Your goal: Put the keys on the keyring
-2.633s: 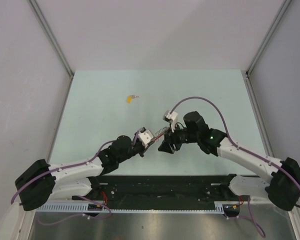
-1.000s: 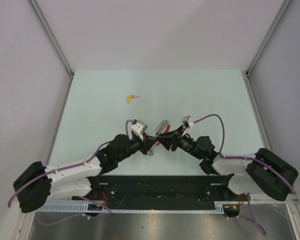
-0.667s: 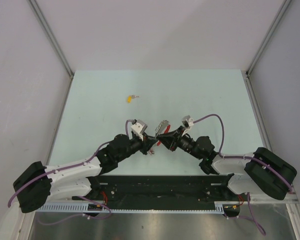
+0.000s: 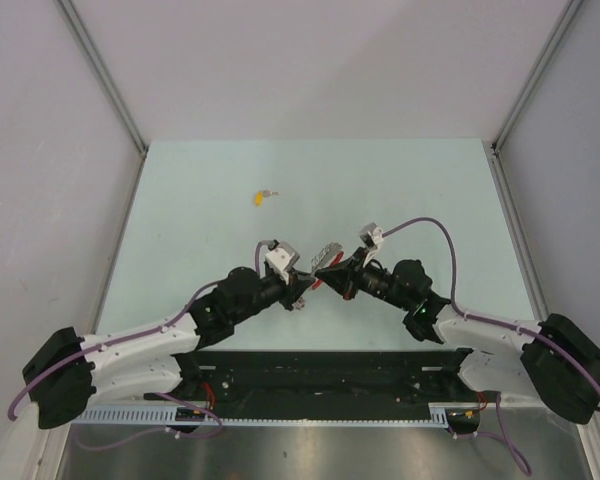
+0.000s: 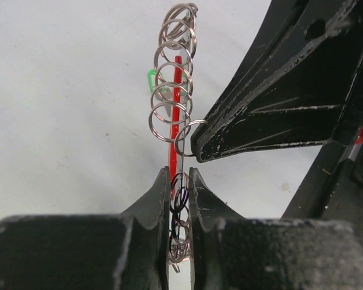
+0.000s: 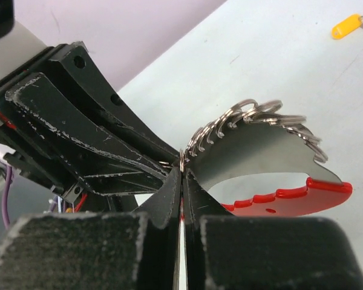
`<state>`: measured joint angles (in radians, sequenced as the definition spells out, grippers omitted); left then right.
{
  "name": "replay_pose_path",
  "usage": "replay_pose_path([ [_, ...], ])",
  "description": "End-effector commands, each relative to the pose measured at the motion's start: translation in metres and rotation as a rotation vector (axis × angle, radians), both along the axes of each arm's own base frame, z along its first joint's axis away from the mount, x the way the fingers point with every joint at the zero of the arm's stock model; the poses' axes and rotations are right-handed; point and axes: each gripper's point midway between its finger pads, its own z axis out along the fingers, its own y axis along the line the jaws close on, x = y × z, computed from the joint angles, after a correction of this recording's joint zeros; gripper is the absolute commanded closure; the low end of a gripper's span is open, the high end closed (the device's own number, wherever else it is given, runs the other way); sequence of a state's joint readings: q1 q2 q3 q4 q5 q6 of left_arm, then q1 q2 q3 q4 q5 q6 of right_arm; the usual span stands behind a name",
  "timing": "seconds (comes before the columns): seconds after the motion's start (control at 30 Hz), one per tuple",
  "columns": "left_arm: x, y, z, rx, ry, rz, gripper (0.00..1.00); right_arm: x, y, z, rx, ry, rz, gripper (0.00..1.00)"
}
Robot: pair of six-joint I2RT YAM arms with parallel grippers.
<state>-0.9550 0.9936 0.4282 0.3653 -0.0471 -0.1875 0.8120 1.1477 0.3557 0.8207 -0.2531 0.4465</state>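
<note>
The keyring is held up between my two grippers over the near middle of the table. Its grey chain of rings [image 4: 327, 251] [image 5: 172, 72] [image 6: 254, 115] arches above the red band [image 5: 176, 115] [image 6: 290, 196]. My left gripper [image 4: 302, 284] [image 5: 180, 176] is shut on the chain's lower rings. My right gripper [image 4: 324, 274] [image 6: 181, 172] is shut on one ring at the chain's end, tip to tip with the left. The yellow key [image 4: 257, 197] [image 6: 346, 26] lies on the table farther back. A green key head [image 5: 150, 77] shows behind the chain; I cannot tell if it is attached.
The pale green table [image 4: 400, 190] has grey walls on three sides with metal posts at the back corners. A black rail [image 4: 320, 370] runs along the near edge between the arm bases. Each arm's purple cable [image 4: 425, 225] loops above its wrist.
Since 2.6 s ago both wrists have turned and the right gripper has closed on the keyring, which now stands lifted between them. In the last second the right wrist shifted slightly farther back; the yellow key has not moved.
</note>
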Motion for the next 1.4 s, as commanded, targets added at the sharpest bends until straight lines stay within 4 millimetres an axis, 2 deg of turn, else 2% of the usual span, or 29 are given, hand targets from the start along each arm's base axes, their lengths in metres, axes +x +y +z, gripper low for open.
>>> replay_pose_path([
  [0.0, 0.02, 0.022, 0.01, 0.099, -0.095, 0.103, 1.0, -0.001, -0.006, -0.002, -0.135, 0.038, 0.05, 1.0],
  [0.07, 0.022, 0.026, 0.008, 0.124, -0.1, 0.115, 1.0, -0.004, -0.008, 0.001, -0.156, 0.054, 0.073, 1.0],
  [0.1, 0.023, 0.028, 0.007, 0.138, -0.105, 0.121, 1.0, -0.007, -0.012, -0.012, -0.219, 0.093, 0.08, 1.0],
  [0.13, 0.024, 0.029, 0.005, 0.151, -0.106, 0.126, 1.0, -0.006, -0.01, -0.001, -0.229, 0.079, 0.094, 1.0],
  [0.2, 0.026, 0.033, 0.001, 0.18, -0.109, 0.141, 1.0, -0.01, -0.014, -0.019, -0.337, 0.13, 0.124, 1.0],
  [0.23, 0.027, 0.034, 0.0, 0.188, -0.108, 0.146, 1.0, -0.008, -0.011, -0.01, -0.35, 0.123, 0.134, 1.0],
  [0.33, 0.029, 0.037, -0.003, 0.216, -0.11, 0.159, 1.0, -0.017, -0.012, -0.031, -0.463, 0.198, 0.195, 1.0],
  [0.37, 0.029, 0.037, -0.005, 0.227, -0.107, 0.157, 1.0, -0.017, -0.012, -0.027, -0.484, 0.208, 0.205, 1.0],
  [0.4, 0.03, 0.039, -0.005, 0.233, -0.107, 0.164, 1.0, -0.017, -0.011, -0.035, -0.516, 0.23, 0.219, 1.0],
  [0.63, 0.03, 0.04, -0.016, 0.297, -0.087, 0.177, 1.0, -0.017, -0.011, -0.048, -0.667, 0.253, 0.258, 1.0],
  [0.73, 0.029, 0.036, -0.017, 0.29, -0.08, 0.163, 1.0, -0.015, -0.006, -0.042, -0.645, 0.235, 0.257, 0.97],
  [0.77, 0.029, 0.033, -0.015, 0.265, -0.072, 0.163, 1.0, -0.013, -0.004, -0.037, -0.625, 0.226, 0.254, 0.86],
  [0.87, 0.027, 0.028, -0.011, 0.204, -0.048, 0.166, 0.99, -0.011, -0.003, -0.026, -0.594, 0.206, 0.241, 0.68],
  [0.97, 0.026, 0.025, -0.008, 0.15, -0.02, 0.179, 1.0, -0.006, -0.005, -0.014, -0.567, 0.185, 0.194, 0.57],
  [1.03, 0.027, 0.024, -0.007, 0.132, -0.003, 0.194, 1.0, -0.005, -0.008, -0.014, -0.546, 0.176, 0.165, 0.54],
  [1.07, 0.027, 0.023, -0.006, 0.111, 0.012, 0.203, 1.0, -0.002, -0.006, 0.002, -0.491, 0.129, 0.15, 0.51],
  [1.13, 0.027, 0.021, -0.002, 0.07, 0.034, 0.213, 1.0, -0.002, -0.004, 0.005, -0.41, 0.109, 0.135, 0.48],
  [1.17, 0.026, 0.019, -0.001, 0.056, 0.042, 0.212, 1.0, -0.003, -0.005, 0.015, -0.363, 0.08, 0.128, 0.48],
  [1.37, 0.021, 0.01, 0.01, -0.055, 0.103, 0.205, 1.0, -0.005, -0.01, 0.026, -0.082, -0.01, 0.084, 0.47],
])
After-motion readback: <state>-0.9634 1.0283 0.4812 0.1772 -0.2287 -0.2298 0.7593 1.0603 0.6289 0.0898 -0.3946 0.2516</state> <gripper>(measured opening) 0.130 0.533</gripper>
